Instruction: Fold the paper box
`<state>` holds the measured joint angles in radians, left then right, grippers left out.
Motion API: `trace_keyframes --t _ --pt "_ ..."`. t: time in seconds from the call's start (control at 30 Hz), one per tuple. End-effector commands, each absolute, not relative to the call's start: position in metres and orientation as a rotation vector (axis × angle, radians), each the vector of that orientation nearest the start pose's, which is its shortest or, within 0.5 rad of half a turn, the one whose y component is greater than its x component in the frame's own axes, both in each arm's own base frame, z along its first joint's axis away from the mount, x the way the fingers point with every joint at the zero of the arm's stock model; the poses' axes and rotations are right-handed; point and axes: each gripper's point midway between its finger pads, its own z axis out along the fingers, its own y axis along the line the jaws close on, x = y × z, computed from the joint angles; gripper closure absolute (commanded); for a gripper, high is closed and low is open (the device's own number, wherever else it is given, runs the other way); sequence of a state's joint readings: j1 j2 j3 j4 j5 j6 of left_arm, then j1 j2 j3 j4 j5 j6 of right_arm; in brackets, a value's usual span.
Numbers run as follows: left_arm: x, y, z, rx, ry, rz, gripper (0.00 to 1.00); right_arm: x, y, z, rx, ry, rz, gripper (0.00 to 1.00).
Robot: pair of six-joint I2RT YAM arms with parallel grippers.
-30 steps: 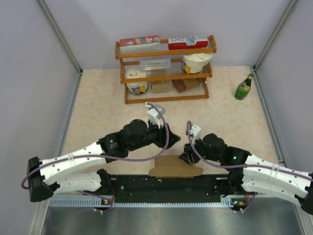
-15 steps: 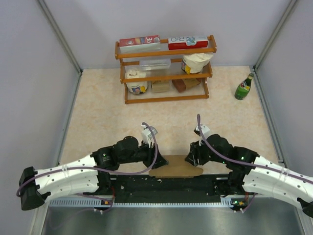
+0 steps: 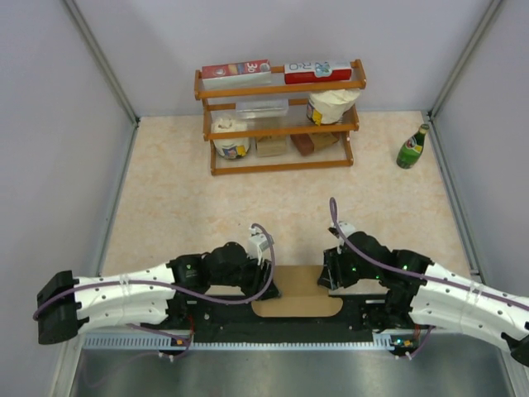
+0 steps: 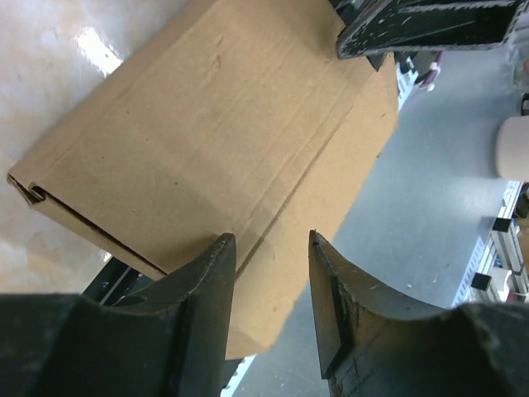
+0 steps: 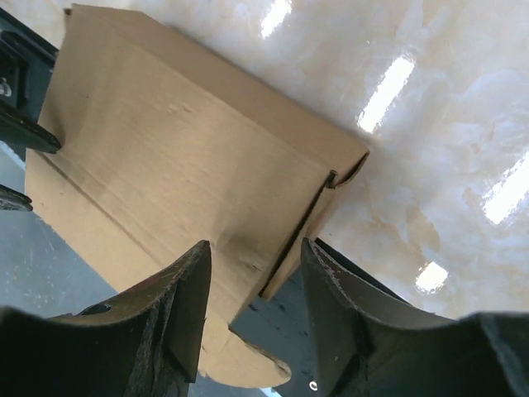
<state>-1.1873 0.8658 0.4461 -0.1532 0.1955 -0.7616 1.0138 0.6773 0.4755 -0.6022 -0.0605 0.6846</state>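
paper box [image 3: 296, 291]: both ends hidden | shelf [image 3: 281, 167] labels: too small

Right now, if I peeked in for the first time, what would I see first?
The left gripper and right gripper, both open, sit at either end of a flat brown paper box at the near edge of the table. At the back stands a wooden shelf, with a green bottle off to its right.
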Motion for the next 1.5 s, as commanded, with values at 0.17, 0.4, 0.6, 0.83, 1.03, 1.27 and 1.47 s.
trace_keyframes --t 0.17,0.4,0.6,0.83,1.03,1.27,1.47 --pt "0.049 -0.285 0.108 0.604 2.352 -1.24 0.55 0.082 0.197 0.081 -0.419 2.556 0.776 0.52" --pt "0.059 -0.275 0.095 0.54 2.368 -1.159 0.55 0.083 0.194 0.074 -0.399 2.583 0.729 0.47" --pt "0.064 -0.272 0.079 0.518 2.405 -1.082 0.55 0.086 0.194 0.071 -0.385 2.586 0.714 0.46" --pt "0.071 -0.268 0.07 0.526 2.446 -0.975 0.55 0.09 0.193 0.066 -0.358 2.586 0.691 0.46" --pt "0.083 -0.271 0.106 0.475 2.332 -1.012 0.54 0.092 0.194 0.067 -0.346 2.58 0.689 0.45" --pt "0.099 -0.248 0.12 0.337 2.255 -0.956 0.53 0.091 0.195 0.063 -0.324 2.595 0.689 0.43" --pt "0.095 -0.234 0.081 0.247 2.382 -0.869 0.54 0.091 0.201 0.063 -0.291 2.596 0.726 0.43"
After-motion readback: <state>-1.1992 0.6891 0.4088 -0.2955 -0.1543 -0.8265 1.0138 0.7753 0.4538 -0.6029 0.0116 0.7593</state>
